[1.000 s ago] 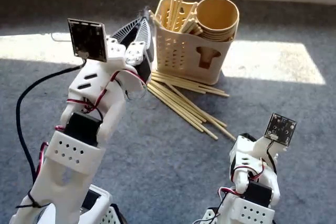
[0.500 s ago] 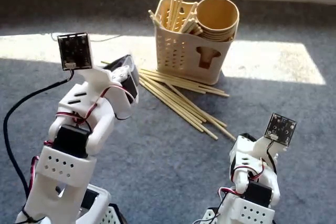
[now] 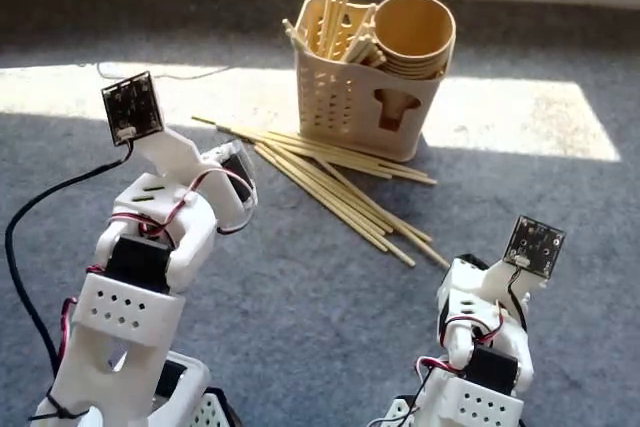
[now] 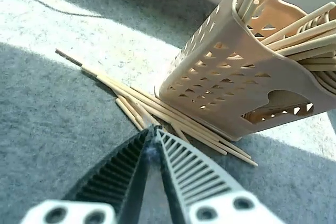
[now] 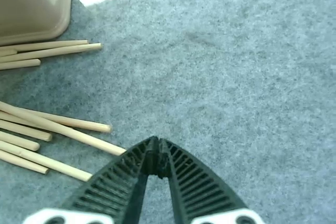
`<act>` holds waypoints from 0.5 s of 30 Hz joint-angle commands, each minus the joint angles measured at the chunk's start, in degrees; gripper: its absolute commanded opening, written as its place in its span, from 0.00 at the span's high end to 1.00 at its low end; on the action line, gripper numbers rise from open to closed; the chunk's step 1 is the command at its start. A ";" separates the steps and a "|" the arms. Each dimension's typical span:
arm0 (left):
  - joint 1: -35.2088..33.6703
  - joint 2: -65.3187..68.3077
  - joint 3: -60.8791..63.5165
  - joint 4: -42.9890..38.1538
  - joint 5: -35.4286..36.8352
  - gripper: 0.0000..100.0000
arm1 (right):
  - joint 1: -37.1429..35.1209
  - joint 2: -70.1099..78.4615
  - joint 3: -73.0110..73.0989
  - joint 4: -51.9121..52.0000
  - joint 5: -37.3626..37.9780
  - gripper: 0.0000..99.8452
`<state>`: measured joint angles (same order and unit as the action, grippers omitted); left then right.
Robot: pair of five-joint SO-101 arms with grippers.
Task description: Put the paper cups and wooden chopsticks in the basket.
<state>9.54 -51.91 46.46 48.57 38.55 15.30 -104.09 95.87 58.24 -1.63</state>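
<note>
A cream plastic basket [image 3: 360, 102] stands on the grey carpet at the back and holds stacked paper cups [image 3: 413, 33] and several upright wooden chopsticks [image 3: 335, 2]. More chopsticks [image 3: 335, 185] lie fanned on the carpet in front of the basket, also seen as loose sticks [image 4: 136, 106] in the left wrist view. My left gripper [image 4: 153, 136] is shut with nothing in it, its tip just short of those sticks and the basket [image 4: 226, 82]. My right gripper [image 5: 156, 157] is shut and empty, low over the carpet beside the near ends of the chopsticks [image 5: 58, 127].
A sunlit strip [image 3: 520, 117] crosses the carpet behind and beside the basket. A black cable [image 3: 30, 227] runs along the left arm, and a thin wire [image 3: 130, 72] lies on the carpet at the far left. The basket's corner [image 5: 31, 9] sits beyond the right gripper.
The left arm has drawn back from the basket's left side toward the near left and dropped lower, and its gripper has stayed shut. The right arm has not moved.
</note>
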 commanded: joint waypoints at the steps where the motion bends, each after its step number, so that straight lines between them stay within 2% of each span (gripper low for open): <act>1: -1.36 6.73 -3.30 0.26 0.53 0.99 | 0.48 -0.31 5.49 0.40 -0.35 0.99; 7: -5.23 20.79 -11.03 0.35 4.04 0.99 | 0.48 -0.31 5.49 0.40 -0.35 0.99; 15: -7.52 32.31 -16.31 0.09 8.26 0.99 | 0.48 -0.31 5.49 0.40 -0.35 0.99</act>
<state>3.12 -21.85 34.95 48.57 45.23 15.30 -104.09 95.87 58.24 -1.63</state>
